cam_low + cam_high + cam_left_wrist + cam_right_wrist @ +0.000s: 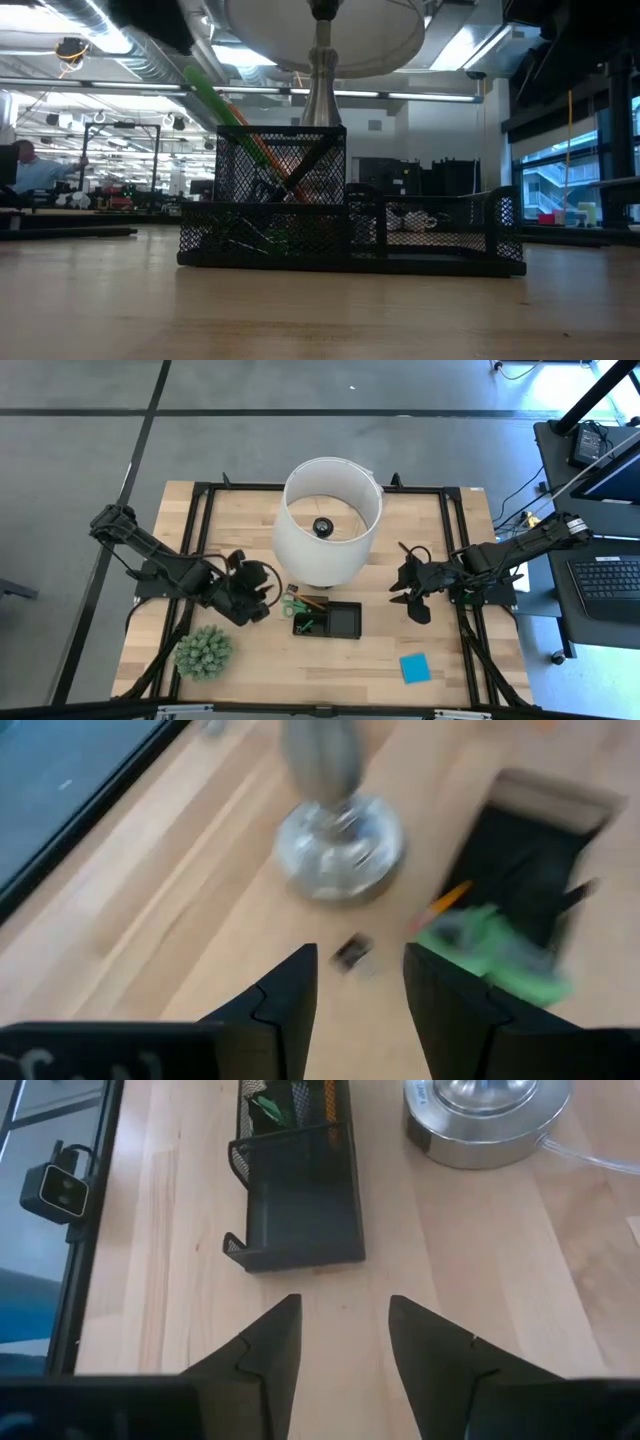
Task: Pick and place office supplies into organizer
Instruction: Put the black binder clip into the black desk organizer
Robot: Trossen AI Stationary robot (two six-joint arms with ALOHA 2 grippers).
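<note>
Hovering left claw (360, 995) open, near probable clip (349, 953).

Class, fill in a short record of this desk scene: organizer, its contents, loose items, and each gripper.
organizer: low black mesh tray, two compartments, in front of the white lampshade
contents: green-handled scissors and an orange pencil lean out of one end; other compartment looks empty
loose items: blue square sticky-note pad, small dark clip
left gripper: open, empty, above the clip
right gripper: open, empty

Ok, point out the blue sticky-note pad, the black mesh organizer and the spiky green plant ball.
Blue square sticky-note pad (415, 668): high view, centre.
Black mesh organizer (345, 621): high view, floor of right compartment.
Spiky green plant ball (204, 652): high view, middle.
</note>
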